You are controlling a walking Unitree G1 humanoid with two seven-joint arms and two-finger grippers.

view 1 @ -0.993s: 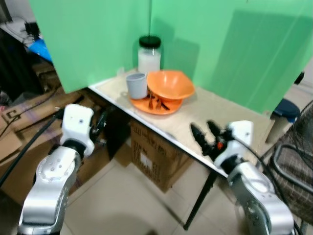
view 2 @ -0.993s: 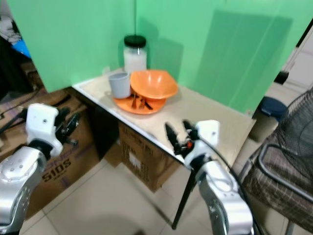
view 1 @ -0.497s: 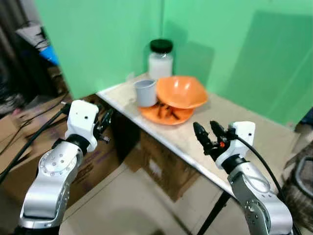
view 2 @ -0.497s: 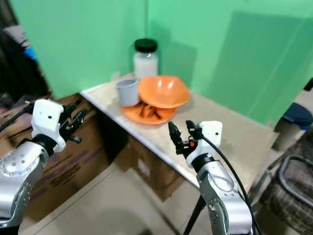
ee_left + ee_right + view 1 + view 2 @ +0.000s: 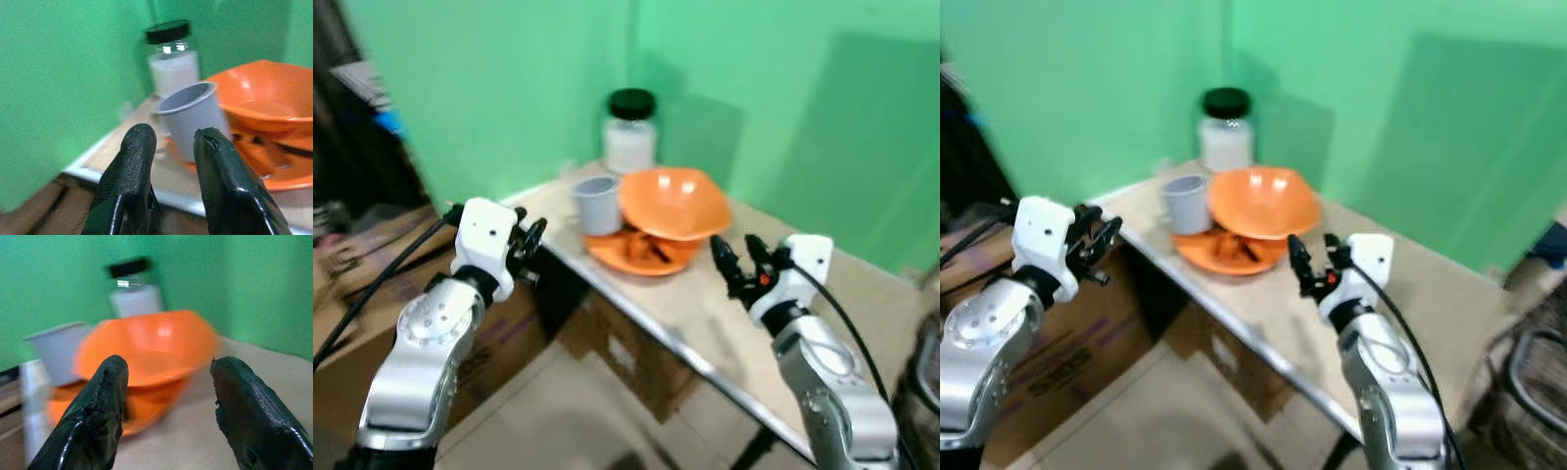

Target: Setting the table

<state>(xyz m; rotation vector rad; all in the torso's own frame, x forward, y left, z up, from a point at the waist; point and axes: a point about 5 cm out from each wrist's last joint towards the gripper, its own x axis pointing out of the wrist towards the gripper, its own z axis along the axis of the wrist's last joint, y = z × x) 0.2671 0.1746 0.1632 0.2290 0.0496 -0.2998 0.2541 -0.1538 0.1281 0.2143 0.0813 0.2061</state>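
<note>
The robot has stepped closer: the stacked orange plastic bowl [image 5: 673, 201] and plate, with the grey cup [image 5: 596, 204] alongside, probably now sit within reach of the spread-fingered right gripper [image 5: 738, 262]; the left gripper [image 5: 527, 242], narrowly parted, hovers off the table's edge

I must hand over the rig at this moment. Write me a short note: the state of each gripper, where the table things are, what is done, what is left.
Left gripper: open, empty, off the table's left edge, pointing toward the grey cup.
Right gripper: open, empty, above the table, aimed at the orange bowl.
Things: the bowl sits tilted on the orange plate with dark utensils under it, too blurred to name; the cup stands beside the bowl at the plate's edge; a black-lidded jar stands behind them.
Done: nothing laid out; all is stacked together.
Left: probably take the bowl and cup off and set each place.
</note>
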